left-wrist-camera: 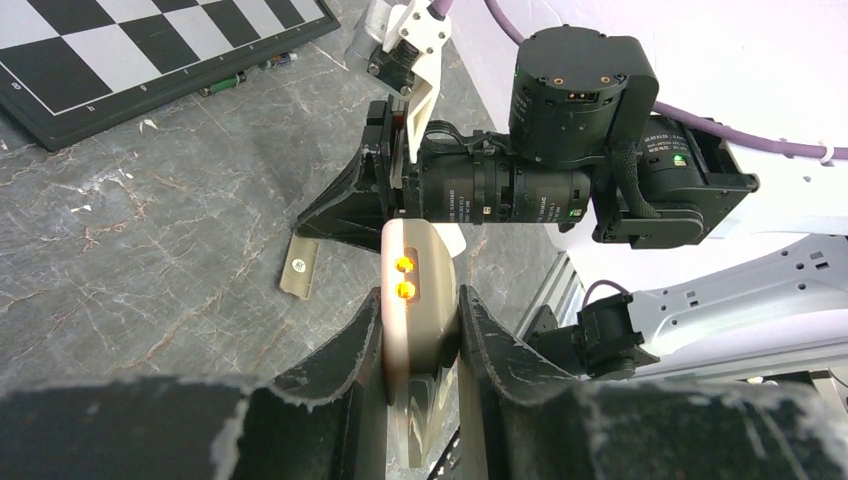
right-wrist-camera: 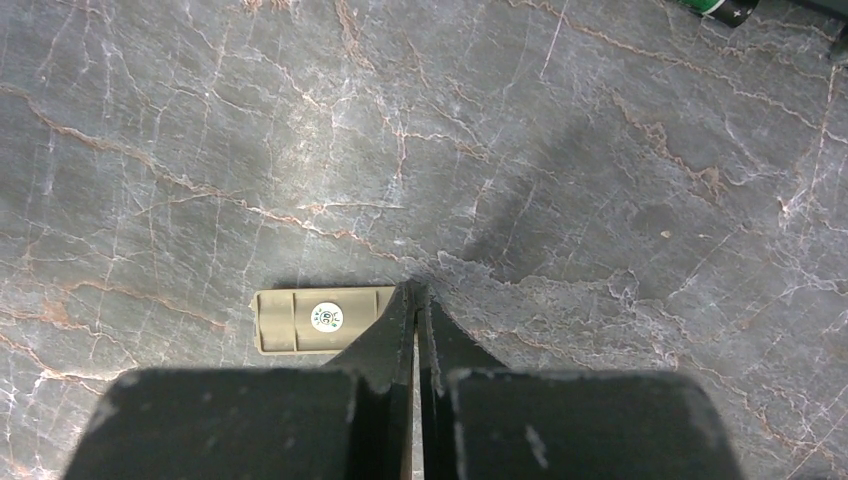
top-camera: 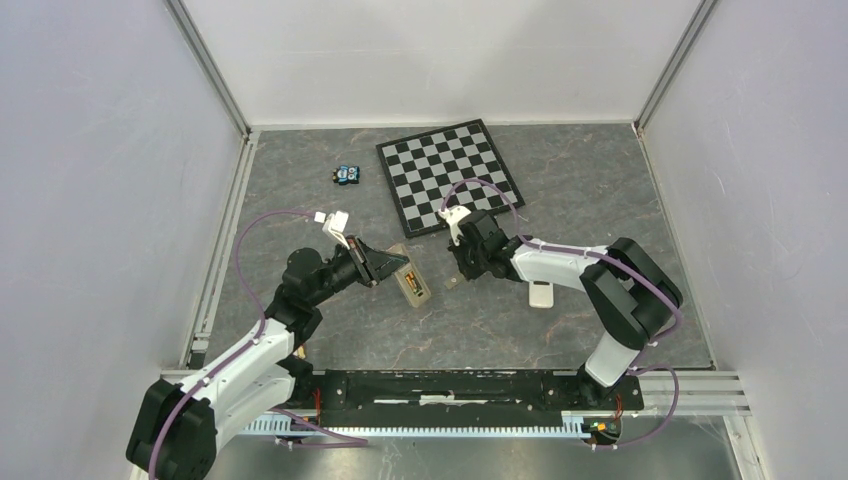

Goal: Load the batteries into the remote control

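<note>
left fingers (left-wrist-camera: 345, 355): clamped on remote control (left-wrist-camera: 415, 320) (tan back showing) | right fingers (right-wrist-camera: 388, 345): closed together, empty, tips just beside tan cover (right-wrist-camera: 300, 320)

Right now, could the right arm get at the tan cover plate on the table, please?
Probably yes: the shut right gripper is beside the tan cover plate, nothing between them; it must open first.

**Two-tone arms, purple cables**

Left arm (top-camera: 250, 352) and right arm (top-camera: 556, 264) look the same: white link shells with chunky black joint housings. A purple cable (top-camera: 243, 262) loops along each one. Left pincer (left-wrist-camera: 420, 322) and right pincer (right-wrist-camera: 417, 300) have matte black wedge fingers, with edges scuffed pale. There's a white bracket (left-wrist-camera: 421, 52) on the right wrist, plus a tiny green light (left-wrist-camera: 577, 211) on its black motor.
</note>
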{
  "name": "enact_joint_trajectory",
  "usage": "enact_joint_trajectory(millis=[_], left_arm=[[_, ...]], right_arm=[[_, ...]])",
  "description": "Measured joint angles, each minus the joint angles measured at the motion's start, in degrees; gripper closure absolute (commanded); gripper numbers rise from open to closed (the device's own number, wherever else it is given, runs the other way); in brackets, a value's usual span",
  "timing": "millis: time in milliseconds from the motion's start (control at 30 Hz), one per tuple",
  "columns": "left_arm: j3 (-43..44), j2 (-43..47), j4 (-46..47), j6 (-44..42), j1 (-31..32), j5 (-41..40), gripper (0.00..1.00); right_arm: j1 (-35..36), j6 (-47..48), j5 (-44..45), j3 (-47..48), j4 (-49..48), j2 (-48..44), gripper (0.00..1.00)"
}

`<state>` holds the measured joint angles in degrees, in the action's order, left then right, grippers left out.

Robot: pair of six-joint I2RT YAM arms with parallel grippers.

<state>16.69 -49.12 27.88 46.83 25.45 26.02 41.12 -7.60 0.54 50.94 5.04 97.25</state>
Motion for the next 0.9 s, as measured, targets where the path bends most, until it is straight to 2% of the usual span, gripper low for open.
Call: enact_joint_trajectory(millis=[167, 300, 500, 700, 833, 900], left_arm=[[0.0, 0.5, -1.4, 1.6, 0.0, -3.7, 0.98], [-1.2, -1.5, 0.5, 5.6, 0.0, -8.6, 0.98], [-3.6, -15.5, 8.3, 13.9, 2.5, -16.8, 0.98], [-2.4, -30.8, 17.6, 19.8, 7.8, -22.6, 0.97], [-0.7, -35.6, 20.8, 23.1, 11.0, -27.9, 0.93], [-0.1, -36.7, 21.1, 24.4, 12.2, -30.9, 0.85]], right_arm=[[0.0, -2.3, 1.2, -0.6, 0.2, -1.4, 1.0], [-0.4, -6.1, 2.7, -2.5, 0.2, -6.6, 1.0], [-1.1, -12.5, 5.8, -5.6, -0.6, -15.4, 1.0], [-1.6, -15.6, 6.0, -8.9, -0.7, -19.4, 1.0], [-1.8, -16.6, 5.8, -10.9, -0.7, -21.3, 1.0], [-1.9, -17.1, 5.6, -11.6, -0.7, -22.3, 1.0]])
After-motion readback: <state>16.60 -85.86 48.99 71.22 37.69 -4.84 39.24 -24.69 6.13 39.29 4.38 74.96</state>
